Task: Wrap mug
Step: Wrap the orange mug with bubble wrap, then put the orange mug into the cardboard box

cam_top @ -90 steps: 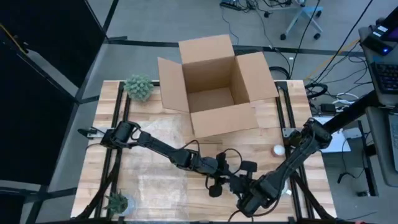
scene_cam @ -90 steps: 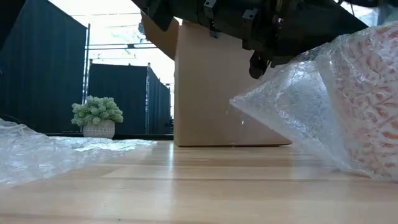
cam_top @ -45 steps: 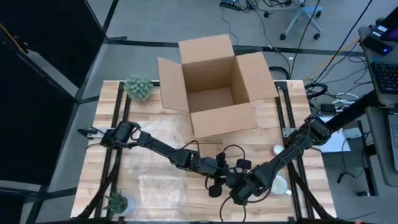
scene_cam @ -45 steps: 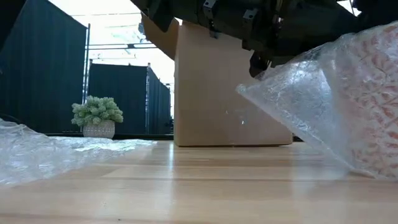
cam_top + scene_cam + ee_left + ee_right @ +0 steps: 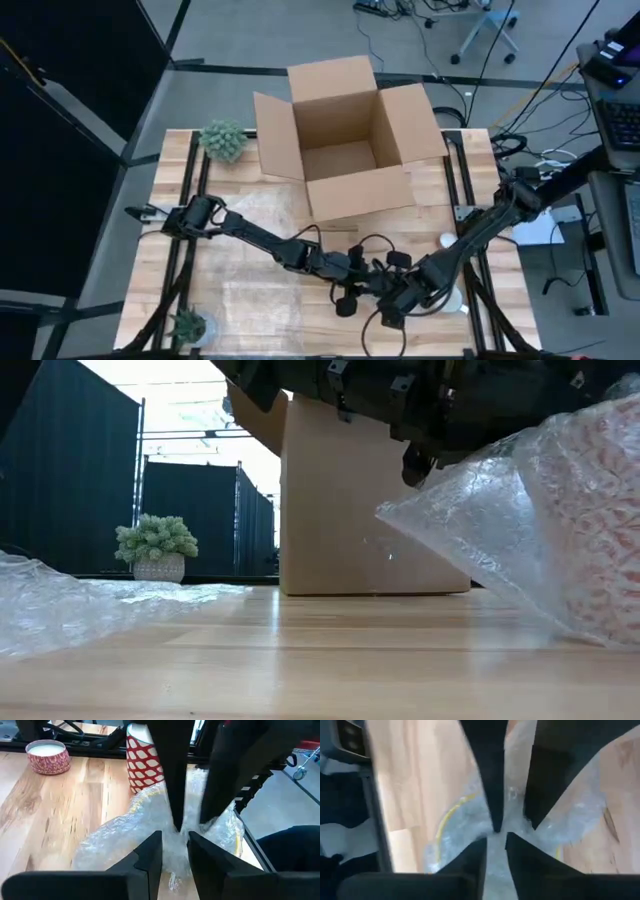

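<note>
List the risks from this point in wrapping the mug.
1. Both the left gripper and right gripper pinch the same bunch of bubble wrap almost fingertip to fingertip; a small misjudged move may make them collide or tear the wrap.
2. The red-patterned mug sits only partly covered, so pulling the wrap could tip or drag it.
3. The mug stands near the table edge, so a drag that way might push it off.
</note>
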Action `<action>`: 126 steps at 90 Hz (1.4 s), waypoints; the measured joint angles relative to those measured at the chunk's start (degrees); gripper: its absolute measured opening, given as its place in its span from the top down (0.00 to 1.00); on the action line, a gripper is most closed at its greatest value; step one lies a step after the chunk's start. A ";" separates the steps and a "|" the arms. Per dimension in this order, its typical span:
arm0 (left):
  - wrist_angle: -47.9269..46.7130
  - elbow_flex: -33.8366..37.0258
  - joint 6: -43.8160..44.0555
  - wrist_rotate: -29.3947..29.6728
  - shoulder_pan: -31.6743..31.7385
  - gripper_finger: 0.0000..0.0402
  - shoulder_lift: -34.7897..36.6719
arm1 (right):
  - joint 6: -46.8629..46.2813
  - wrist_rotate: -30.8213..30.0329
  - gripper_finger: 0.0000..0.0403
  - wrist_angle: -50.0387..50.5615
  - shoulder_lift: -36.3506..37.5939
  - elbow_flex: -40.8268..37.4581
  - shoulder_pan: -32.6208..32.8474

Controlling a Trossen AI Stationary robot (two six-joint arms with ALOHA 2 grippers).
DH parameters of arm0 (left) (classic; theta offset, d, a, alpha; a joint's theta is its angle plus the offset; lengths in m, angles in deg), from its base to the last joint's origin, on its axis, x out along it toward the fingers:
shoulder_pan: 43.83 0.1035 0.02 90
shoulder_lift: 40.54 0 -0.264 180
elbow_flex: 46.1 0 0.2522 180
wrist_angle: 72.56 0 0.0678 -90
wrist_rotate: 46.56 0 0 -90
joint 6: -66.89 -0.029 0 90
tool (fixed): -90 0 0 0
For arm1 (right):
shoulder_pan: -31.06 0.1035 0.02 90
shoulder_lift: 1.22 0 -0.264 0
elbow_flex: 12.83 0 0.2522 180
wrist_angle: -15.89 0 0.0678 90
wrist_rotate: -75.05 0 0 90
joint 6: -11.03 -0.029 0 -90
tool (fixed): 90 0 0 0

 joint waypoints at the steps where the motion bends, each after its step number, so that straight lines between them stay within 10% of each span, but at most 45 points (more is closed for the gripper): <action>1: 0.00 0.00 0.00 0.01 0.00 0.80 0.00 | -0.13 0.35 0.79 0.01 0.26 0.01 0.01; 65: 0.11 0.00 0.13 -0.10 -0.04 0.80 -0.02 | 0.14 -0.74 0.53 -6.05 -13.42 0.58 3.97; 98: -2.13 -2.40 1.77 -1.40 -1.04 0.80 0.60 | 3.14 0.58 0.93 -6.24 -13.84 0.33 4.10; 126: -16.09 -2.58 4.69 -1.16 -5.01 0.80 8.03 | 3.45 0.59 0.95 -3.98 -12.07 3.20 5.89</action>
